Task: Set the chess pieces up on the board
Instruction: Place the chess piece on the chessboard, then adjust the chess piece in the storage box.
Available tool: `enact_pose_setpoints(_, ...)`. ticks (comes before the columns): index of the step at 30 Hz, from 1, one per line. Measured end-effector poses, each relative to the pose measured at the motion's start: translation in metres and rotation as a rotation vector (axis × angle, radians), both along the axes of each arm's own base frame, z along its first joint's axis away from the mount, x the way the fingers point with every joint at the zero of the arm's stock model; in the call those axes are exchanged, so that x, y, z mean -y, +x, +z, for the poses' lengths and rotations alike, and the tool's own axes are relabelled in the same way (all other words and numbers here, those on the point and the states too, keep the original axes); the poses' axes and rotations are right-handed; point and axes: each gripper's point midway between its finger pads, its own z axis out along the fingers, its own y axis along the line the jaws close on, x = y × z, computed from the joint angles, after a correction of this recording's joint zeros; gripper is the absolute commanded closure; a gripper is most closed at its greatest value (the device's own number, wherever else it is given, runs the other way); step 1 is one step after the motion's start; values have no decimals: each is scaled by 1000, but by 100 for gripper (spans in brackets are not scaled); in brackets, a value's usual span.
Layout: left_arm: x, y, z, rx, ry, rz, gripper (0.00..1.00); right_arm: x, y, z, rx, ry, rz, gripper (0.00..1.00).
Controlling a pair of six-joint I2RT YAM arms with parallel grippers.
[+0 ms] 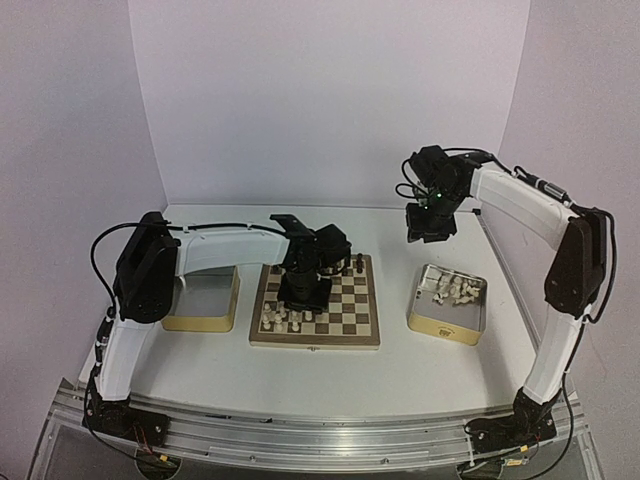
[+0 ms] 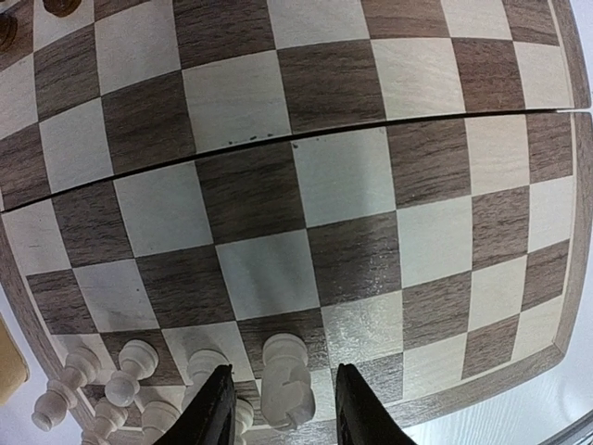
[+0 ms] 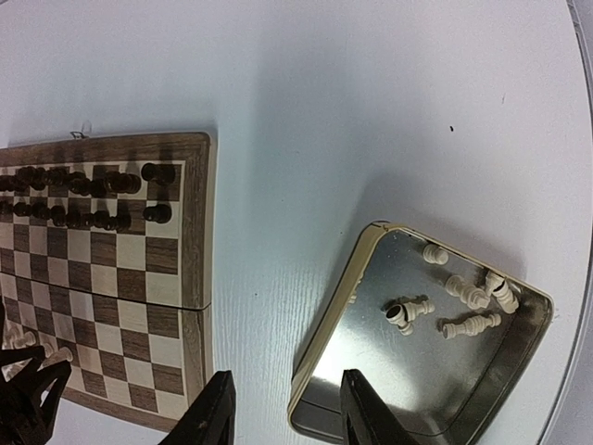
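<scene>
Nearest to you, your left gripper (image 2: pixel 283 371) hangs low over the near left part of the board (image 1: pixel 352 312). Its two fingers stand on either side of a tall white piece (image 2: pixel 285 382), which is upright close to the board's near edge. A narrow gap shows on each side of it, so the grip is released. Just left of that piece, several white pieces (image 2: pixel 130 362) stand together along the same edge.

The left tin (image 1: pixel 200 322) sits beside the board on its left. The right tin (image 1: pixel 445 327) sits on the other side, a little apart from the board. It holds a loose scatter of white pieces, some lying on their sides.

Further back, dark pieces (image 3: pixel 93 195) fill the board's two far rows.

Farthest from you, your right gripper (image 3: pixel 287 378) hovers high above the table (image 3: pixel 324 111), beyond the right tin. Its fingers are spread and nothing is between them.
</scene>
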Motion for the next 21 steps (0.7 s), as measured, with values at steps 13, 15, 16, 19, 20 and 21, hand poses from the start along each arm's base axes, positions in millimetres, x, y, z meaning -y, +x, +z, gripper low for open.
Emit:
enact_pose_setpoints(13, 33, 33, 64, 132, -107, -42, 56, 68, -7, -28, -71, -26, -153, 61)
enact_pose_setpoints(15, 40, 41, 81, 164, -143, -54, 56, 88, -21, -38, -111, -38, -197, 61)
enact_pose_setpoints(16, 42, 44, 88, 177, -160, -55, 56, 94, -26, -42, -124, -41, -214, 62)
enact_pose_setpoints(19, 46, 54, 102, 203, -202, -54, 56, 111, -44, -55, -172, -49, -255, 62)
enact_pose_setpoints(20, 46, 57, 103, 206, -210, -52, 56, 114, -47, -58, -182, -48, -265, 62)
enact_pose_setpoints(21, 46, 59, 103, 206, -216, -49, 56, 117, -49, -62, -193, -46, -274, 62)
